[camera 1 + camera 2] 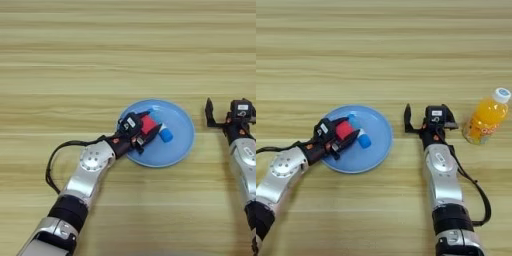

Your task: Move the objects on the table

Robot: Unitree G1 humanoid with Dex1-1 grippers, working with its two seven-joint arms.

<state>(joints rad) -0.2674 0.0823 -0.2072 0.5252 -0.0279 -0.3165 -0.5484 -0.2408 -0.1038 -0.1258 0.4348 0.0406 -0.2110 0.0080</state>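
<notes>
A light wooden table fills the view, its surface matte and banded with horizontal plank-like grain stripes in pale and slightly darker tan. Near the middle sits a round light-blue plate, smooth and shallow with a gently raised rim.

The left gripper reaches in over the plate's left edge on a silvery, rounded metal forearm with a black cable looping beside it. Its two black fingers are clamped on a red cube — a small, flat-faced block with crisp edges, held over the plate's left half. Just right of the cube, inside the plate, lies a blue-and-white cylinder shaped like a glue stick, its rounded blue end pointing right and down and its white part close against the cube. The purple block cannot be made out in either view.

The right gripper rests on the bare wood just right of the plate, not touching it. Its black fingers stand apart, one thin finger upright on the left and the boxy black body to its right, with nothing between them.

Further right, apart from the gripper, an orange drink bottle of clear plastic with a white cap stands tilted slightly in the right eye view.
</notes>
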